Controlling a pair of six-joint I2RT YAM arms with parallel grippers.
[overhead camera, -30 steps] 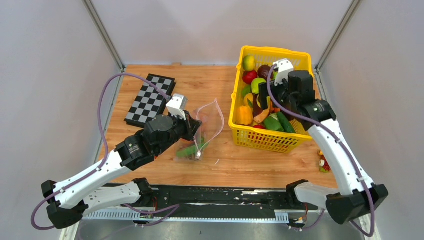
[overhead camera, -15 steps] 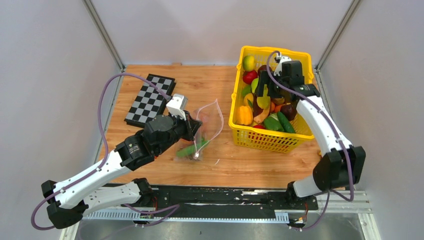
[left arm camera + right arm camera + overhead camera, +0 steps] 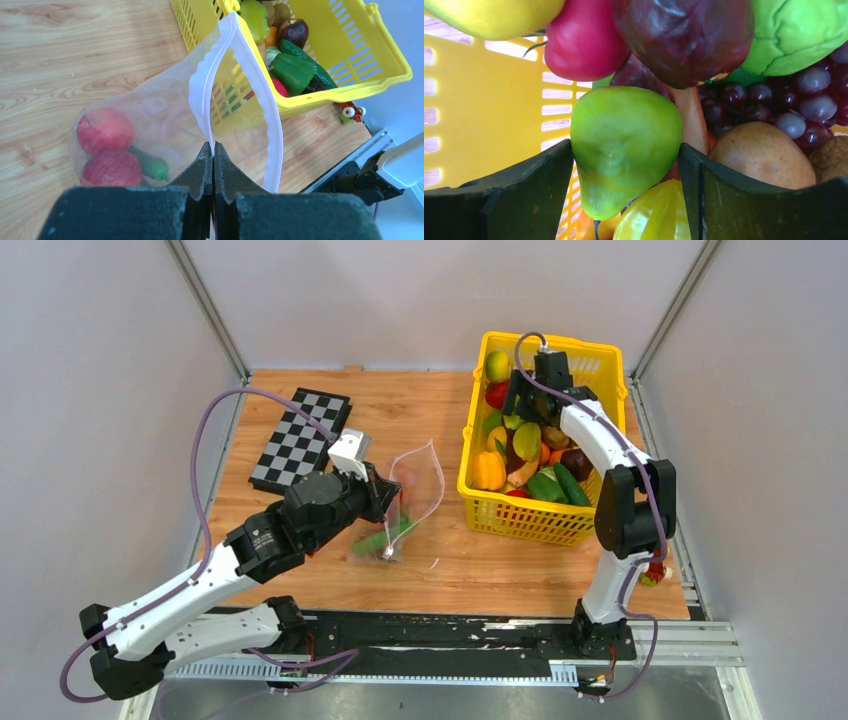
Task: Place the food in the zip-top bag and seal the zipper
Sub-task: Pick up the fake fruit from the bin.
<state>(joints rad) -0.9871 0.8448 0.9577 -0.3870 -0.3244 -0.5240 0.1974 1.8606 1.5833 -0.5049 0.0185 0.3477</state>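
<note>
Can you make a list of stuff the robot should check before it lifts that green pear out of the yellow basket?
1. Left tool pinching the clear crinkly plastic bag at its mouth: ok, shut on the edge.
2. Bag mouth open: ok, the whitish press-seal strip gapes wide.
3. Glossy green toy pear between the fingers of the right tool: ok.
4. Grip on the pear tight enough to lift: cannot tell.
5. Room in the bag: ok, only two red toy apples and a green toy vegetable lie at the bottom.
</note>
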